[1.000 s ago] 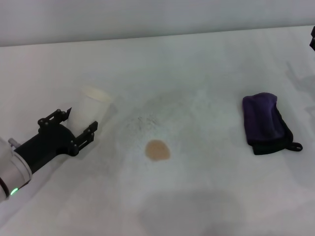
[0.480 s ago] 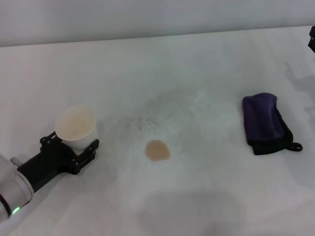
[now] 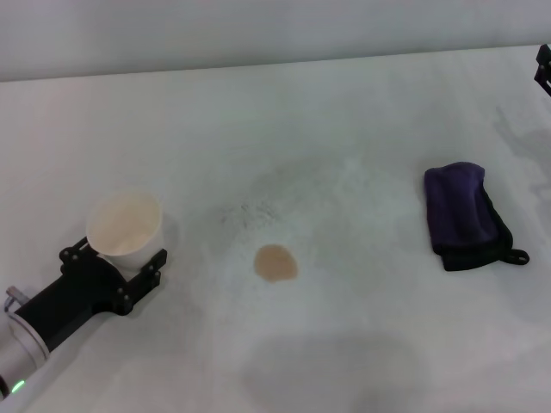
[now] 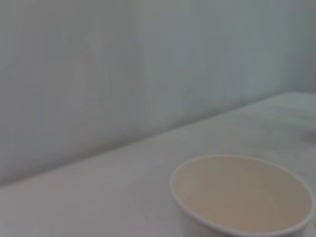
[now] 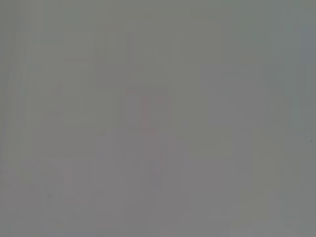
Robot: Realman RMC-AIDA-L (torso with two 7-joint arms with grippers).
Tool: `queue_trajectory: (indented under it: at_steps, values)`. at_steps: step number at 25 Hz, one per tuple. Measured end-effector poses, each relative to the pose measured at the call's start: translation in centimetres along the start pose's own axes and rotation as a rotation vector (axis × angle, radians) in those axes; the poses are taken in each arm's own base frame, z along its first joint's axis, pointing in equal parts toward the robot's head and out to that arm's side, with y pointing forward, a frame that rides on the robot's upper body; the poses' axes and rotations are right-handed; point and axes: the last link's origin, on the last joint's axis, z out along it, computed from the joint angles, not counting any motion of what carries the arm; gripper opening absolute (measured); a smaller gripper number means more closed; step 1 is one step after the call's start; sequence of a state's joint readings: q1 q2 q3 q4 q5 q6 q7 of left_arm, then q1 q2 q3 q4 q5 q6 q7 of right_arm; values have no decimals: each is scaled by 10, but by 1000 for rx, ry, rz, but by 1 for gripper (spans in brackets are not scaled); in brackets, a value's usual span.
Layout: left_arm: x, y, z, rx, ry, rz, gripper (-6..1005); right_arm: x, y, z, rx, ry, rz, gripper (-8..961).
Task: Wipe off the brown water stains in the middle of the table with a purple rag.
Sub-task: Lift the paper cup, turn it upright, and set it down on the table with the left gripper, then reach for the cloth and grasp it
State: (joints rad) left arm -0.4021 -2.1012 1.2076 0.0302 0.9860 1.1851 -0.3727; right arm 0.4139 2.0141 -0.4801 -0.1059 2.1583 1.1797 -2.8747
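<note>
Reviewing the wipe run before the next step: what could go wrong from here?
1. The left gripper holds the paper cup upright at the table's left side; a jerky release might tip it.
2. The purple rag lies untouched far right of the brown stain, with the right gripper barely in view at the edge, so the pick may be misaligned.

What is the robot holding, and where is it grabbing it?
The left gripper holds the white paper cup upright, around its lower wall. The right gripper is barely in view at the table's far edge, holding nothing visible.
</note>
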Motion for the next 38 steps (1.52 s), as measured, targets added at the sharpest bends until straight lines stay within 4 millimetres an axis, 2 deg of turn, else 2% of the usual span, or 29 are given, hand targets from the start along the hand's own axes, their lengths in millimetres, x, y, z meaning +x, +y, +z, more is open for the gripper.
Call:
queue_trajectory:
  at_steps: [11,16,31,38]
  values:
    - [2,-2,2,2,3,20,764,1,0,-3,2,1,2,857]
    - [-1,-1,-1,5,-4,15,861,1,0,-2,1,-1,2,857]
    - [-13,9,-22,28,2,-31,861,0,1,0,-1,-1,2,858]
    - [-13,16,-45,70,80,-35,860,-1,-2,0,3,-3,-6,857]
